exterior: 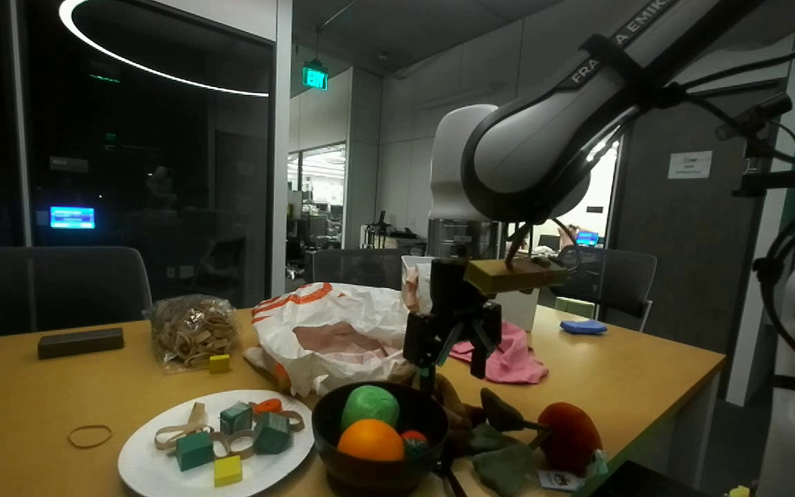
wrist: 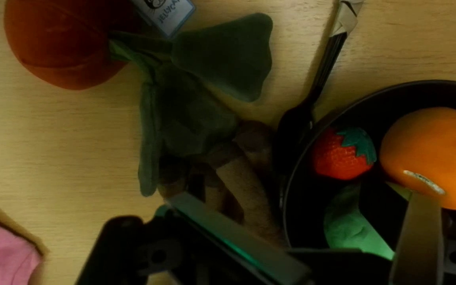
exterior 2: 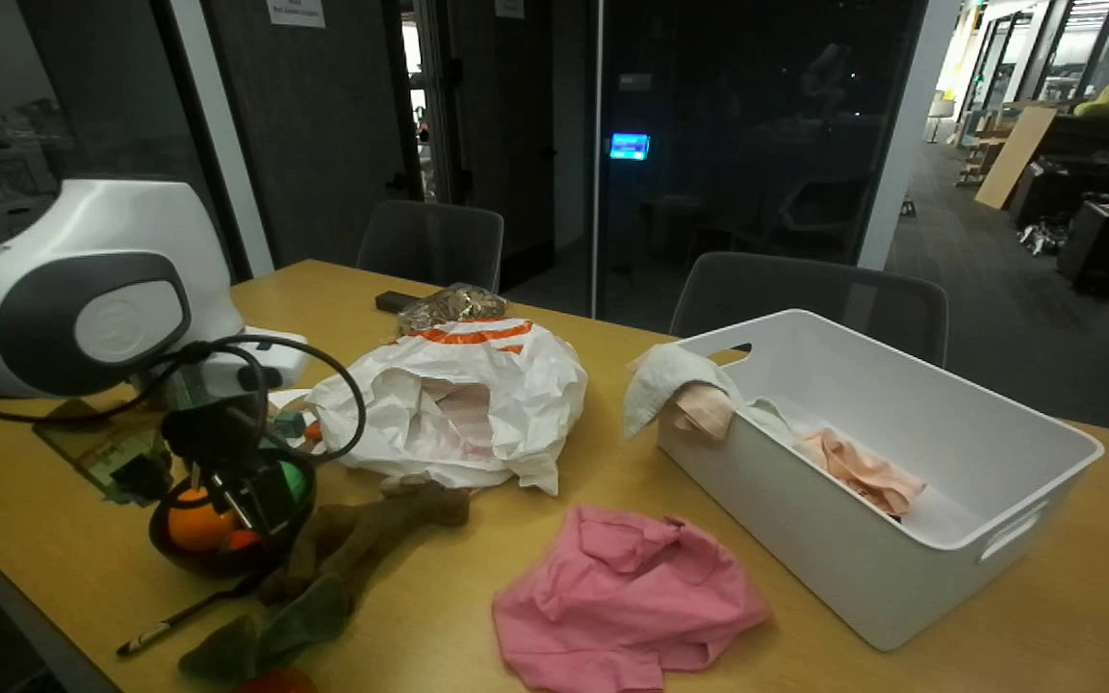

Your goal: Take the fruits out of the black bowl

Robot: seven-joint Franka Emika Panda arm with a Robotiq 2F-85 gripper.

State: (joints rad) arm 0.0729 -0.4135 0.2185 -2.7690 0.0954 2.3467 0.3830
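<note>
The black bowl [exterior: 342, 476] stands on the table and also shows in the wrist view [wrist: 430, 97]. It holds a bright orange fruit [exterior: 371, 442] and a green fruit [exterior: 370, 404]. A small red strawberry [wrist: 342, 156] lies beside them in the bowl. In the wrist view the orange fruit [wrist: 434, 154] is at the right, and the green fruit [wrist: 350, 225] is partly covered by a finger. My gripper [exterior: 453, 373] is open and empty, pointing down at the bowl's edge. In the wrist view one finger is over the bowl and the other is outside its rim.
A plush toy with a red round end [wrist: 65, 43] and a black utensil [wrist: 323, 67] lie against the bowl. A white plate [exterior: 142, 442] with blocks, a white bag [exterior: 342, 310], a pink cloth [exterior 2: 622, 597] and a white bin [exterior 2: 805, 520] are on the table.
</note>
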